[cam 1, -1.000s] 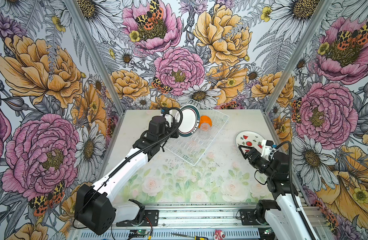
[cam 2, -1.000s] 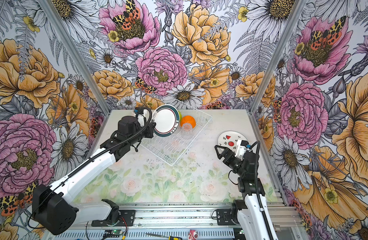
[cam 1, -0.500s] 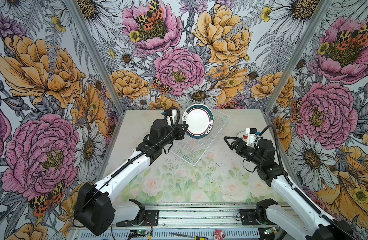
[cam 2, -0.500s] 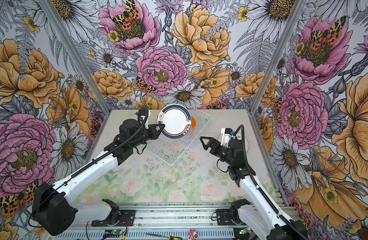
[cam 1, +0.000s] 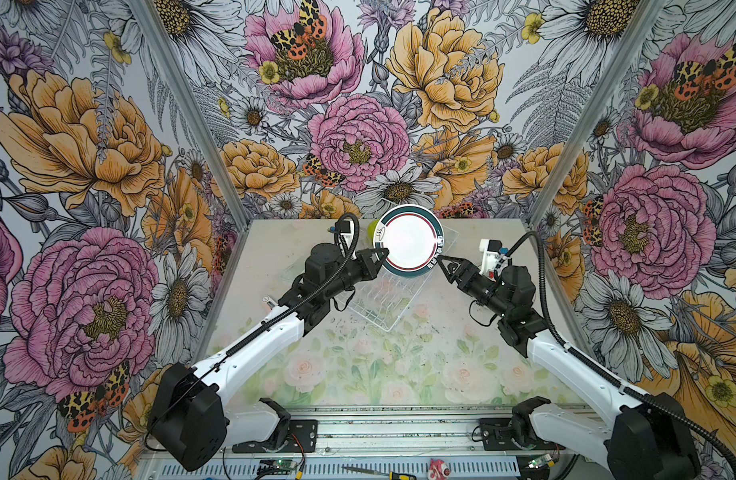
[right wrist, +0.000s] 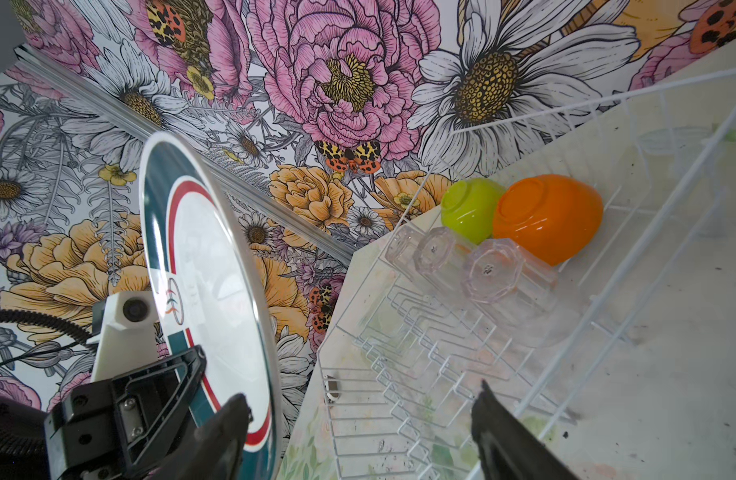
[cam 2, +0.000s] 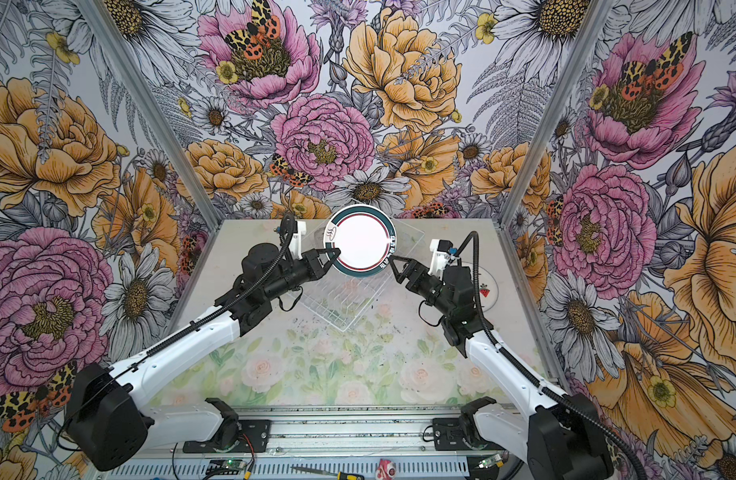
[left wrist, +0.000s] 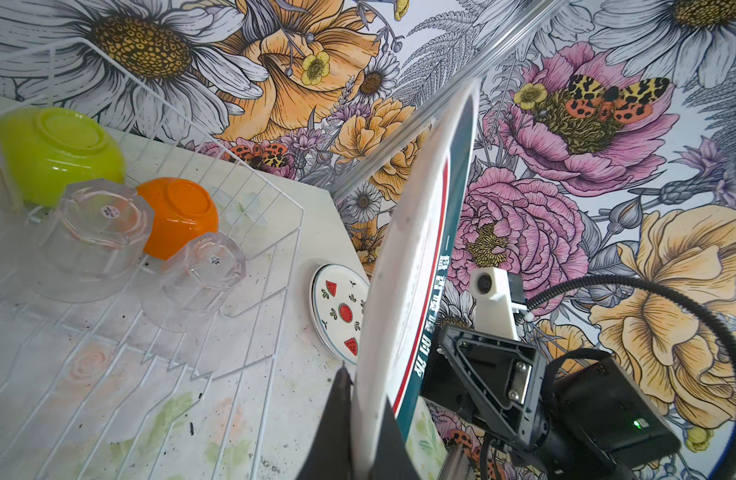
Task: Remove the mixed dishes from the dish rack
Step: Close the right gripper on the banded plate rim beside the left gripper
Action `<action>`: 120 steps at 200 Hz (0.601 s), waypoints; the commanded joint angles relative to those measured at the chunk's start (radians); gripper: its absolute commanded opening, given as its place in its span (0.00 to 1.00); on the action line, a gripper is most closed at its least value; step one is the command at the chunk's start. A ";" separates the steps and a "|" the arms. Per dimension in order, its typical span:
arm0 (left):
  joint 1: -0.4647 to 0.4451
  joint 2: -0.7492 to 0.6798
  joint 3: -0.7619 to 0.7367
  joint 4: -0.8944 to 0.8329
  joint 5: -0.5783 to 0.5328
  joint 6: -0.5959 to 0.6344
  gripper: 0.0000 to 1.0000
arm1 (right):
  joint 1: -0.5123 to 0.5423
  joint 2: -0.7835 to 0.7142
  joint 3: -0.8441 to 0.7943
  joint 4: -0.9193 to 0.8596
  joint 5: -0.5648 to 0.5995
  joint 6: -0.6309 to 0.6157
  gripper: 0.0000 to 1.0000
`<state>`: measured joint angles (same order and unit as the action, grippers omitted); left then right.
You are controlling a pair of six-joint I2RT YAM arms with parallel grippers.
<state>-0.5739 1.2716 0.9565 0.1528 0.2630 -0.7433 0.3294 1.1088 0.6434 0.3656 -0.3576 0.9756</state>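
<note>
A white plate point(cam 1: 410, 243) with teal and red rim bands hangs in the air over the dish rack point(cam 1: 382, 307), upright, its face turned to the front in both top views. My left gripper point(cam 1: 385, 252) is shut on its left rim; the wrist view shows the rim pinched between the fingers point(left wrist: 364, 386). My right gripper point(cam 1: 441, 262) is open at the plate's lower right rim. The rim point(right wrist: 270, 374) stands between its jaws, close to one finger point(right wrist: 233, 419). In the rack lie a lime-green bowl point(left wrist: 54, 153), an orange bowl point(left wrist: 179, 220) and clear tumblers point(left wrist: 96, 237), all upside down.
A small plate with a watermelon pattern point(cam 2: 484, 289) lies on the table to the right of the rack, behind my right arm. The rack's empty plate slots point(right wrist: 403, 332) sit below the held plate. The flowered walls close in the back and sides.
The left arm has lifted the plate out of the rack and moved it right, turning its face to the front. The right arm has swung from the watermelon plate to the held plate's rim.
</note>
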 commanded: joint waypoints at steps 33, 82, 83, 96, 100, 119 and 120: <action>-0.006 0.009 -0.024 0.174 0.051 -0.101 0.00 | 0.040 0.044 0.064 0.134 0.039 0.017 0.68; -0.020 0.043 -0.020 0.219 0.117 -0.140 0.00 | 0.065 0.100 0.088 0.179 0.039 0.031 0.53; -0.021 0.044 -0.020 0.219 0.119 -0.140 0.00 | 0.065 0.101 0.088 0.180 0.039 0.032 0.52; -0.023 0.053 -0.015 0.219 0.141 -0.144 0.00 | 0.069 0.111 0.090 0.195 0.039 0.041 0.46; -0.024 0.055 -0.015 0.219 0.145 -0.146 0.00 | 0.070 0.112 0.090 0.197 0.039 0.042 0.45; -0.025 0.062 -0.018 0.218 0.156 -0.143 0.00 | 0.074 0.115 0.091 0.197 0.052 0.048 0.32; -0.025 0.062 -0.019 0.218 0.156 -0.143 0.00 | 0.073 0.115 0.090 0.197 0.053 0.048 0.31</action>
<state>-0.5869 1.3376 0.9344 0.2886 0.3462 -0.8703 0.3939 1.2144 0.7059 0.5198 -0.3317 1.0176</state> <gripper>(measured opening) 0.081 0.383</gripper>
